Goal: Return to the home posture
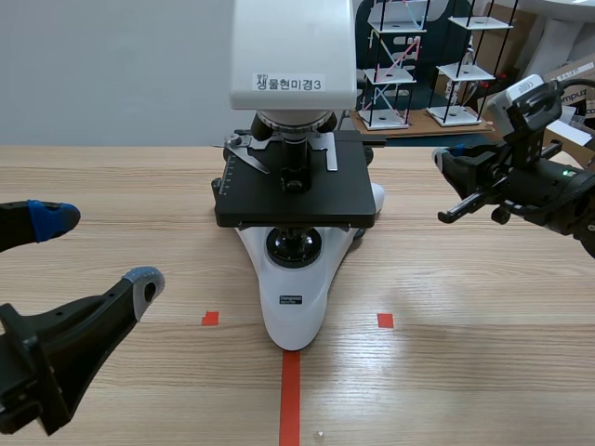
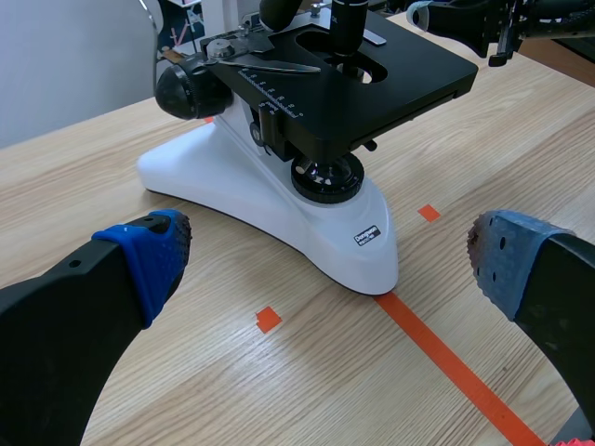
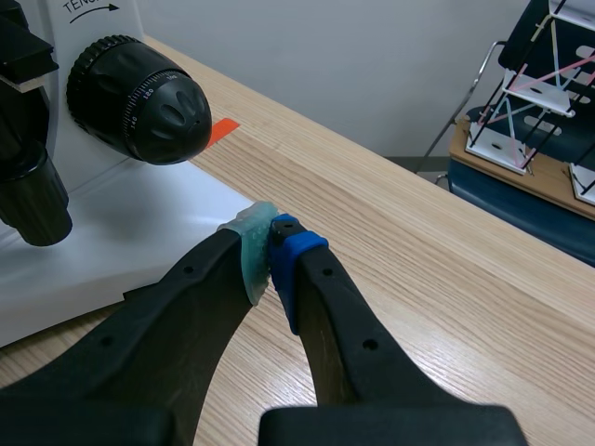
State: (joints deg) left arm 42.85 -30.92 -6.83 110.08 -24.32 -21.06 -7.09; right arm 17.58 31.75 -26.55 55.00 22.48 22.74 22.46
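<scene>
A white microscope [image 1: 293,297] with a black stage [image 1: 297,190] stands in the middle of the wooden table. My left gripper [image 1: 100,249] is open at the near left, holding nothing. In the left wrist view its fingers straddle the sight of the microscope's foot [image 2: 367,251], which lies ahead of them. My right gripper [image 1: 444,163] hangs shut and empty just right of the stage. In the right wrist view its pads meet [image 3: 271,251] beside the white base [image 3: 112,232], below the black focus knob [image 3: 139,98]. The same gripper [image 2: 423,14] shows past the stage in the left wrist view.
Small wire-frame shelf models [image 1: 400,65] stand on a low board behind the table at the back right, also seen as racks [image 3: 539,93] in the right wrist view. Bare wood lies left and right of the microscope.
</scene>
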